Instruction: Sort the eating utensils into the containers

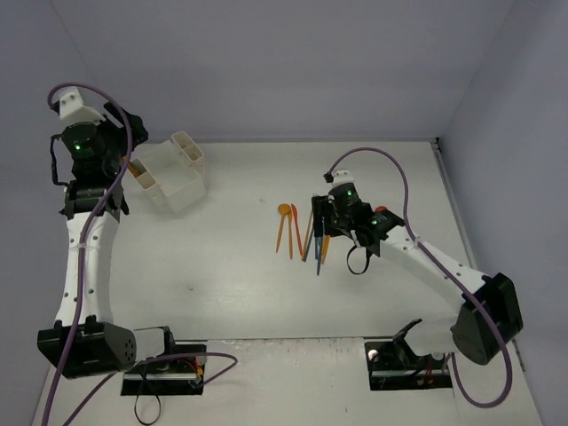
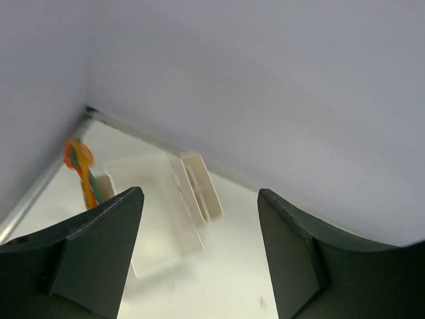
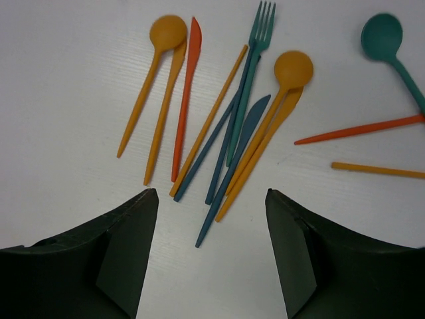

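The eating utensils (image 1: pixel 302 232) lie in a loose pile mid-table. The right wrist view shows two orange spoons (image 3: pixel 159 73), a red knife (image 3: pixel 186 93), a teal fork (image 3: pixel 255 46), a blue knife (image 3: pixel 234 166), another orange spoon (image 3: pixel 287 80) and a teal spoon (image 3: pixel 384 38). My right gripper (image 3: pixel 209 252) is open and empty, hovering just short of the handle ends; from above it shows over the pile (image 1: pixel 321 232). The white containers (image 1: pixel 170 173) stand at the back left. My left gripper (image 2: pixel 199 259) is open and empty, raised beside the bins (image 2: pixel 192 189). Orange and teal utensils (image 2: pixel 83 166) stand in one bin.
A red handle (image 3: pixel 362 128) and an orange handle (image 3: pixel 375 170) lie apart to the right of the pile. The back wall and left wall stand close behind the containers. The right arm's cable (image 1: pixel 390 177) loops above the table.
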Motion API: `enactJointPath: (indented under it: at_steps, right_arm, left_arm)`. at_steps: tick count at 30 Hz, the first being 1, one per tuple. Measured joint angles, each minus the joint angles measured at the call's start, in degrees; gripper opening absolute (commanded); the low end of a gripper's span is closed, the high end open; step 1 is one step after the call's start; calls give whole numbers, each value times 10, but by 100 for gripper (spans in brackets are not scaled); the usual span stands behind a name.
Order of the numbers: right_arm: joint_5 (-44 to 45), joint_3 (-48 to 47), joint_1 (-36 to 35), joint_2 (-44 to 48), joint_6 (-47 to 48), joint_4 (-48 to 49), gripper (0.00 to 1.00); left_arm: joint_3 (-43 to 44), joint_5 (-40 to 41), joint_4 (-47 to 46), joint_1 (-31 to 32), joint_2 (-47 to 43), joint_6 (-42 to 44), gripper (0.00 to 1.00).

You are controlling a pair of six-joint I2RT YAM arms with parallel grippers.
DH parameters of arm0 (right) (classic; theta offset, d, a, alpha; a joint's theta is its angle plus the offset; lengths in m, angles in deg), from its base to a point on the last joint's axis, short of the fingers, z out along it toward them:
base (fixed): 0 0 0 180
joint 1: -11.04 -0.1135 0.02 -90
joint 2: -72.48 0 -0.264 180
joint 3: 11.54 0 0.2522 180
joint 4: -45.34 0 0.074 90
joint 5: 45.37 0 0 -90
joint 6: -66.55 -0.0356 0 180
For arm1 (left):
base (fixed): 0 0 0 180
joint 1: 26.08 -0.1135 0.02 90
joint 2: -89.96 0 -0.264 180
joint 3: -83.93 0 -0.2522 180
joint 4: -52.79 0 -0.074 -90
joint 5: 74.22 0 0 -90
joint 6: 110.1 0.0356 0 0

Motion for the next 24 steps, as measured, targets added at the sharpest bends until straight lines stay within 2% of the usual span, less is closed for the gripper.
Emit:
enactJointPath:
  at_steps: [4, 11, 17, 24]
  right_arm:
    - [-2, -15, 3, -65, -31, -12, 45]
    - [-5, -72, 18, -177, -63, -14, 24]
    - [10, -114, 36, -258, -65, -10, 19]
    - [22, -127, 44, -321, -54, -6, 13]
  left_arm:
    - [-41, -23, 74, 74, -58, 30, 67]
    - [-169, -72, 208, 187, -150, 40, 67]
    - [-240, -100, 279, 207, -249, 30, 67]
    - [-242, -110, 314, 223, -308, 28, 67]
